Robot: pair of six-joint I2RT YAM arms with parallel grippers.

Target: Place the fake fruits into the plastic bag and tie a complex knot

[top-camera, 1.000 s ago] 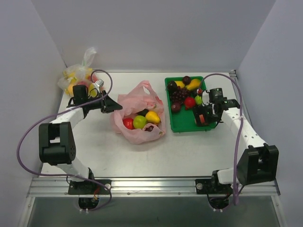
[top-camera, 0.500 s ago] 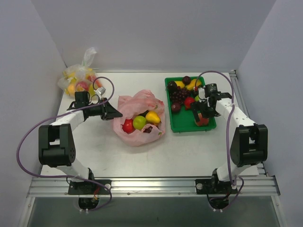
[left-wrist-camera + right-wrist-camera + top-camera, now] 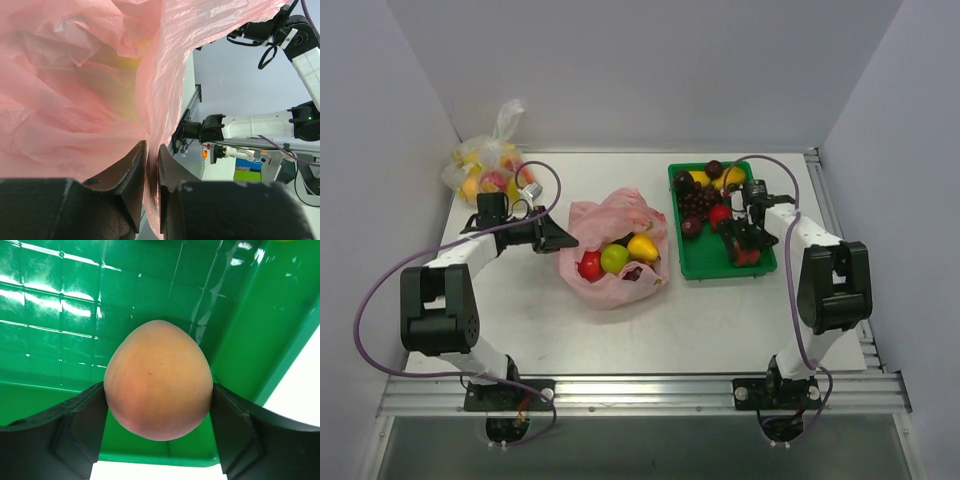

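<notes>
Between the fingers of the right claw [image 3: 159,392] sits a peach [image 3: 157,372], grasped; lift straight over the tray [image 3: 45,315] wall. The left claw [image 3: 151,150] pinches the bag [image 3: 75,95] rim.

table [image 3: 720,320] w/ pink bag [image 3: 595,215], green tray [image 3: 720,270], clear fruit bag [image 3: 485,165]

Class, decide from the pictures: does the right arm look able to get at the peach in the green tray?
Likely yes: the right pincer straddles the peach, fingers seemingly against both sides, nothing between them.
</notes>
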